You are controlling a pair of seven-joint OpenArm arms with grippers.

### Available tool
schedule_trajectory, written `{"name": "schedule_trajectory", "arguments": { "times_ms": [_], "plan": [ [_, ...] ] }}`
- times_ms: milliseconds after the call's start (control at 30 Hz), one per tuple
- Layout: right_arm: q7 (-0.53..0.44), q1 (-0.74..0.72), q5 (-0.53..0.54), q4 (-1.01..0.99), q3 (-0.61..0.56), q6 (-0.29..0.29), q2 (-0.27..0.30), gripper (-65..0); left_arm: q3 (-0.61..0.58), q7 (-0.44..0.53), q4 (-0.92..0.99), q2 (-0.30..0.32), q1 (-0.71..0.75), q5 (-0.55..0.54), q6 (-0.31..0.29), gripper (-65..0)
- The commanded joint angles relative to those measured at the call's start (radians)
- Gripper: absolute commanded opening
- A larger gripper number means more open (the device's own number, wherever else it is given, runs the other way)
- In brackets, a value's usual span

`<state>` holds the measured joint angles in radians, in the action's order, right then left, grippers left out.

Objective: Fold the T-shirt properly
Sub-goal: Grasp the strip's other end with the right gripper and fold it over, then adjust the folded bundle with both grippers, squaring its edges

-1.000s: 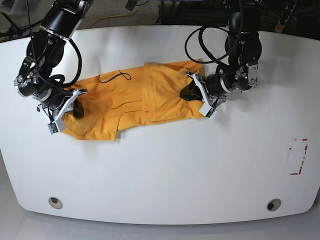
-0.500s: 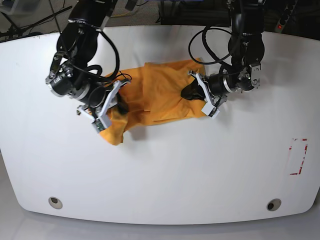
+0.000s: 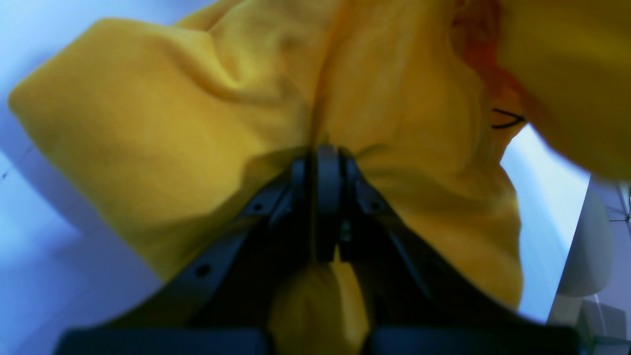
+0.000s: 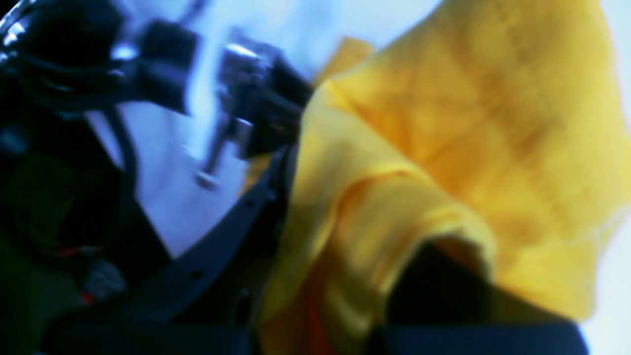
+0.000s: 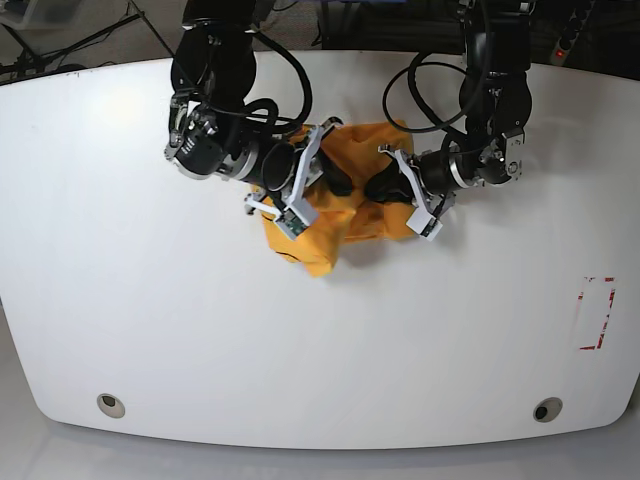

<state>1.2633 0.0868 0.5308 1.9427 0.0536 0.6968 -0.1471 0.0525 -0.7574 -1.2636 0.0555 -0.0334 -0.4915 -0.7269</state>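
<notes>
The T-shirt (image 5: 345, 215) lies bunched on the far middle of the white table (image 5: 320, 340), an orange-yellow heap gathered between the two arms, with a pointed fold drooping toward the near edge at its lower left. In the base view its cloth is doubled over itself, one layer pulled across another, and no lettering can be read there. The left wrist view shows thick rolls of the fabric (image 3: 207, 113) and a short stroke of black print at the right edge, too small a piece to read.

The left hand (image 5: 385, 185) sits at the shirt's right side in the base view. From its own camera the two dark fingers (image 3: 328, 167) stand pressed together with yellow cloth pinched between them, the fabric puckering outward from the clamp and more of it hanging below.

The right hand (image 5: 335, 180) reaches in from the left of the base view, over the top of the heap, close beside the left hand with only a strip of cloth between them. Its wrist view is blurred: yellow fabric (image 4: 443, 162) drapes over the dark fingers, and the jaws look nearly closed on a fold of the shirt.

No container shows on the table. A red-outlined rectangle (image 5: 597, 313) is marked on the surface well to the right, apart from the shirt, and two round holes (image 5: 111, 405) sit near the front edge.
</notes>
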Motion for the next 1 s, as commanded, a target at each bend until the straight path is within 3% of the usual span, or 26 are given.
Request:
{"name": "schedule_trajectory", "arguments": {
  "times_ms": [0,133,300,467,667,967],
  "plan": [
    [-0.041,-0.011,0.027,-0.015,-0.022,0.001,-0.007,-60.9,0.002,-0.063,0.0,0.007,0.0,0.086,0.031,-64.7],
    [-0.07,-0.034,0.035,-0.079,-0.028,0.001,-0.007,-57.2,0.002,-0.066,-0.005,0.01,0.0,0.08,0.029,-64.6],
    [-0.075,-0.057,0.036,-0.102,-0.028,0.001,-0.01,-33.8,0.002,-0.066,-0.005,0.007,-0.001,0.08,0.029,-64.6],
    [-0.083,-0.078,0.036,-0.122,-0.028,0.001,-0.01,-18.9,0.002,-0.066,-0.006,0.004,-0.001,0.078,0.029,-64.4],
    [-0.081,-0.072,0.05,-0.073,-0.027,0.001,-0.01,-18.7,0.066,-0.07,-0.087,0.004,0.002,0.076,0.029,-63.3],
    [-0.08,-0.003,0.19,-0.009,-0.021,0.001,0.063,-20.5,0.185,-0.072,-0.313,0.01,0.06,0.076,0.029,-42.6]
  ]
}}
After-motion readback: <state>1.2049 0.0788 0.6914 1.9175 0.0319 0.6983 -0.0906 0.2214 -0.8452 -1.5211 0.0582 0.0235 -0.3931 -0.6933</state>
